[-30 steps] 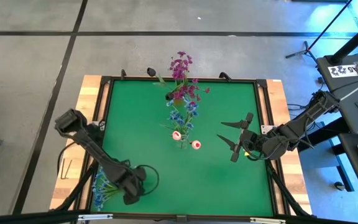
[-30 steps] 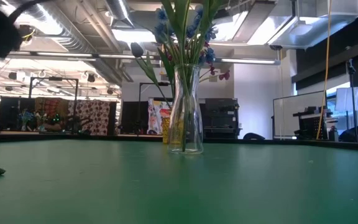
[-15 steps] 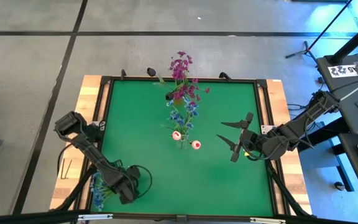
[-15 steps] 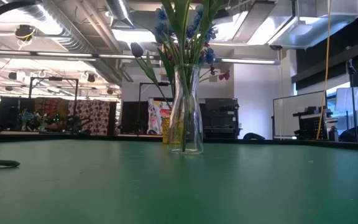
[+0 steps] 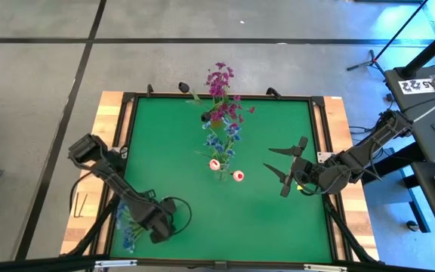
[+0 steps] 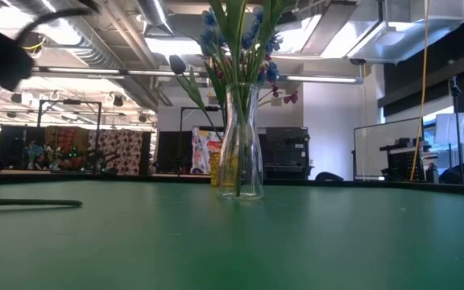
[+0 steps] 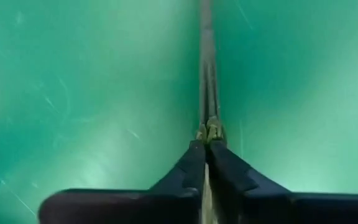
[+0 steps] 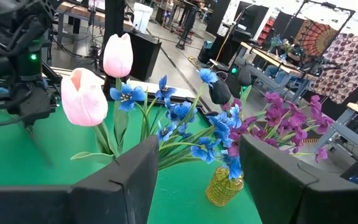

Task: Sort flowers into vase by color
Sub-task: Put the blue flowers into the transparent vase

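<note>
A blue spray (image 5: 127, 233) has been dragged inward by the left tool (image 5: 159, 227) — pinched on its stem (image 7: 207, 74); the right tool (image 5: 281, 171) waits, spread.

Two dark, near-black jointed arms are seen from above. The left arm (image 5: 115, 185) is built of slim tubular links joined by bulkier, boxy housings, with a blocky shoulder unit at its outer end. A thin black cable is looped in a curl beside its wrist housing (image 5: 157, 221). The right arm (image 5: 353, 159) is made of the same matte black segments, and a small yellow mark is visible near its wrist. The right gripper (image 5: 284, 168) is formed by two long, pointed black fingers. In the left wrist view, the left gripper (image 7: 206, 149) is shown as two flat, wedge-shaped matte black fingers (image 7: 185, 171) widening into a broad dark base.
</note>
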You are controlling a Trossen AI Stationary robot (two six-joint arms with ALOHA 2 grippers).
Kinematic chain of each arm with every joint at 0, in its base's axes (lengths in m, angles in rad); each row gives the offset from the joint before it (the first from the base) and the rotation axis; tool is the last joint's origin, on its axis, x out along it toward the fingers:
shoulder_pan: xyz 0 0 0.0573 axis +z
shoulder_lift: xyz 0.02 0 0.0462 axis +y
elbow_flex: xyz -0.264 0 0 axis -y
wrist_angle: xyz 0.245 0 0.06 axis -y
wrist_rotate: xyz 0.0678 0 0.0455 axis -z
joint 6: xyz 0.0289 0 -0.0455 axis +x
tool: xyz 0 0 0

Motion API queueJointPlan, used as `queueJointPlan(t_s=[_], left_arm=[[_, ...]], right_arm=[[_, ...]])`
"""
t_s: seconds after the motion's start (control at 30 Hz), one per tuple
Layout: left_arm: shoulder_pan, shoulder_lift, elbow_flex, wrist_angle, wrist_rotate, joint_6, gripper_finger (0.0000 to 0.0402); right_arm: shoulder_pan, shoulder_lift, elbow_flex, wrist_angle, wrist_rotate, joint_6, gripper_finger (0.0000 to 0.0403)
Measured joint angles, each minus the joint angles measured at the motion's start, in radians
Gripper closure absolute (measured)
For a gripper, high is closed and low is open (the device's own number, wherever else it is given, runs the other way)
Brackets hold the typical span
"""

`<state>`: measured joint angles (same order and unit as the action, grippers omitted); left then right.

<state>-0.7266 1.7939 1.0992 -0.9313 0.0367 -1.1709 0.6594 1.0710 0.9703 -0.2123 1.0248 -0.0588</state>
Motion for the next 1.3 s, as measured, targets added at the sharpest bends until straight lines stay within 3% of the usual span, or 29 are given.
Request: queueJointPlan(t_s=[0.2, 0.4, 0.67, 0.87, 1.03, 1.2, 1.3], left_arm=[[0.068, 0.000, 0.000, -0.021, 0.060, 0.064, 0.0400], [0.122, -0.021, 0.000, -0.103, 0.115, 0.082, 0.0401], [0.130, -0.159, 0.046, -0.118, -0.021, 0.085, 0.0401], [0.124, -0.214, 0.174, -0.132, -0.134, 0.112, 0.0401], [0.139, -0.214, 0.261, -0.120, -0.158, 0.170, 0.0401], [0.159, -0.213, 0.305, -0.115, -0.160, 0.171, 0.0401], [0.167, -0.213, 0.309, -0.074, -0.143, 0.178, 0.0401]], right_arm=[[0.002, 0.000, 0.000, 0.000, -0.004, -0.029, 0.0182], [0.002, 0.000, 0.000, 0.001, -0.101, -0.051, 0.0182], [0.002, 0.000, 0.000, 0.001, -0.138, -0.054, 0.0182], [0.002, 0.014, 0.000, 0.062, -0.310, -0.069, 0.0182], [0.026, 0.100, 0.000, 0.148, -0.382, -0.227, 0.0182], [0.053, 0.206, 0.000, 0.275, -0.379, -0.429, 0.0182], [0.063, 0.261, 0.022, 0.327, -0.326, -0.515, 0.0182]])
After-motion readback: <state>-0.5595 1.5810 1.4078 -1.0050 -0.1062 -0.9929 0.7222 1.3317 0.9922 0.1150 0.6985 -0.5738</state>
